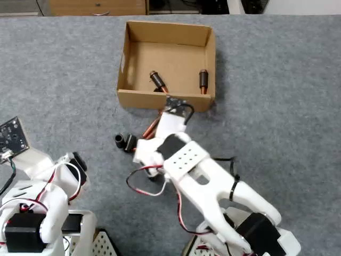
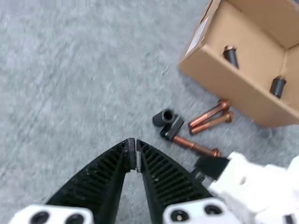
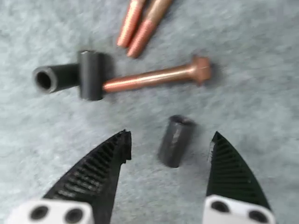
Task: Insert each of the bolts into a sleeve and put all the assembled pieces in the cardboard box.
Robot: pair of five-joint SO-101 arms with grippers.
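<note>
The cardboard box (image 1: 133, 99) holds two bolt-and-sleeve pieces (image 1: 158, 80) (image 1: 203, 81). In front of it on the grey mat lie two copper bolts (image 3: 140, 23) side by side. A third bolt (image 3: 154, 77) lies with its tip against the side of a black sleeve (image 3: 91, 74), and another sleeve (image 3: 51, 78) sits beside that one. My right gripper (image 3: 170, 137) is open just above the mat, with a loose black sleeve (image 3: 175, 140) lying between its fingers, untouched. My left gripper (image 2: 135, 158) is shut on nothing, well back from the sleeves (image 2: 163, 116) and bolts (image 2: 210, 116).
The right arm (image 1: 181, 154) stretches from the front edge toward the box and covers part of the pile. The left arm (image 1: 42, 181) is folded at the front left. Open grey mat lies to the left and right of the box.
</note>
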